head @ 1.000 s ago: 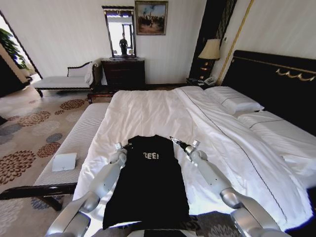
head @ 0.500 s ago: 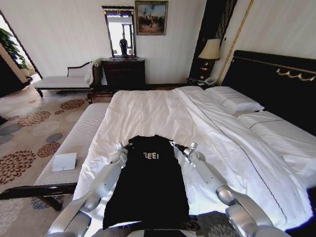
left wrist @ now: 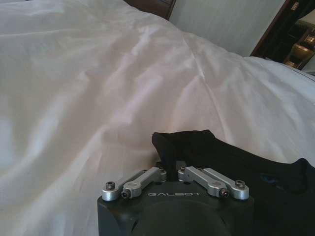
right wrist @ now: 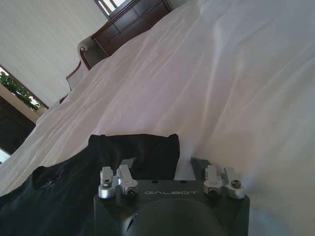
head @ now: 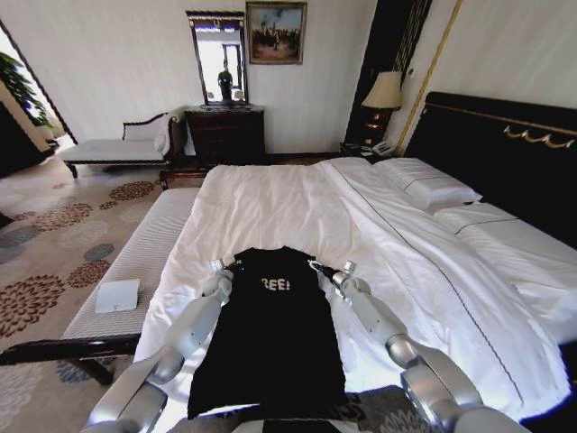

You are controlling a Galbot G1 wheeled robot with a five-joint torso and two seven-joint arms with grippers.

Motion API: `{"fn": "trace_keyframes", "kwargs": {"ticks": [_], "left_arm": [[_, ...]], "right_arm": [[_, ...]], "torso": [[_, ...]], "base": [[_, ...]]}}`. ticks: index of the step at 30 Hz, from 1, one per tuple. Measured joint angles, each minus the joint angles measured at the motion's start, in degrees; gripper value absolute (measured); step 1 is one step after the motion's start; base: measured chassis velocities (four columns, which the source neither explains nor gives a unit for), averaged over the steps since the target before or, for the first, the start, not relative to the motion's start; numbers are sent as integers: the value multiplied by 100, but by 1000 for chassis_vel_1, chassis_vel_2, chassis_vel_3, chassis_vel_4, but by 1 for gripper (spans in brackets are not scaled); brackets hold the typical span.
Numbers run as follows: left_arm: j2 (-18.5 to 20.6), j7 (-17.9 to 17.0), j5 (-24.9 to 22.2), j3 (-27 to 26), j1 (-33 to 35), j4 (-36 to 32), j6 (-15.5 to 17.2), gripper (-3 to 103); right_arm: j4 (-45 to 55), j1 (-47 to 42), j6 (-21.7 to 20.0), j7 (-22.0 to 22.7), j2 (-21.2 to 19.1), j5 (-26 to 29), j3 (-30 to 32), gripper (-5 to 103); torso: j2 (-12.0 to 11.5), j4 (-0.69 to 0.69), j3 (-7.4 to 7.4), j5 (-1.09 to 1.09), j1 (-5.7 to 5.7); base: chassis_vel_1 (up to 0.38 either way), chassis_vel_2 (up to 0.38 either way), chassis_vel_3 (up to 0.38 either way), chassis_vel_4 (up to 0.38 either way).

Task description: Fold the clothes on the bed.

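In the head view, the black T-shirt (head: 269, 329) lies flat on the white bed (head: 297, 207) at its near edge, long axis running from the robot toward the far side, collar end farthest away, hem nearest. The lettering reads upright from the robot's side. The left hand (head: 227, 264) sits at the shirt's far left corner, the right hand (head: 317, 267) at the far right corner.

In the left wrist view, the left hand (left wrist: 170, 169) is pinched closed on a raised fold of black cloth.

In the right wrist view, the right hand (right wrist: 165, 164) has its fingers spread, the shirt's corner lying between them.
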Motion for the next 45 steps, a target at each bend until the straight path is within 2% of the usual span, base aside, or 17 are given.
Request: {"fn": "trace_keyframes", "kwargs": {"ticks": [1,4,6,10,12,15,16,18,26,32,38,45], "left_arm": [[0,0,0,0,0,0,0,4],[-48,51,22,-16,-22,72,-13,4],[-53,57,26,-18,-22,78,-15,4],[-110,145,75,-47,-25,169,-40,4],[-119,162,83,-51,-25,187,-46,4],[-139,211,103,-59,-30,237,-61,4],[-139,211,103,-59,-30,237,-61,4],[-145,220,145,-58,-44,260,-64,4],[-111,228,232,-35,-66,249,-67,4],[-6,103,236,-26,-73,33,-104,4],[247,-61,62,-31,-218,-293,-105,4],[458,-134,-201,-11,-522,-401,-59,4]], "right_arm": [[0,0,0,0,0,0,0,61],[8,-7,5,-8,5,-20,-18,45],[13,-9,5,-8,6,-21,-20,45],[85,-44,33,1,-1,-111,-40,24],[92,-49,40,2,-9,-123,-45,24],[106,-55,58,9,-41,-137,-48,8],[106,-55,58,9,-41,-137,-48,8],[127,-58,77,16,-58,-147,-48,1],[270,-88,127,112,-87,-81,-78,0],[804,-226,142,221,-296,-21,-224,0],[1574,-184,94,464,-608,210,-421,0],[1757,89,71,646,-669,327,-610,0]], "torso": [[0,0,0,0,0],[0,-1,0,0,0],[0,-1,0,0,0],[0,1,0,1,0],[0,1,0,0,0],[0,0,0,0,0],[0,0,0,0,0],[0,0,0,0,0],[0,0,0,0,0],[0,-1,0,0,0],[0,-1,0,-1,0],[0,-1,1,0,0]], "base": [[0,0,0,0],[0,0,0,0],[0,0,0,0],[0,0,0,0],[0,0,0,0],[0,0,0,0],[0,0,0,0],[0,0,0,0],[0,0,0,0],[0,0,0,0],[0,0,0,0],[0,0,0,0]]}}
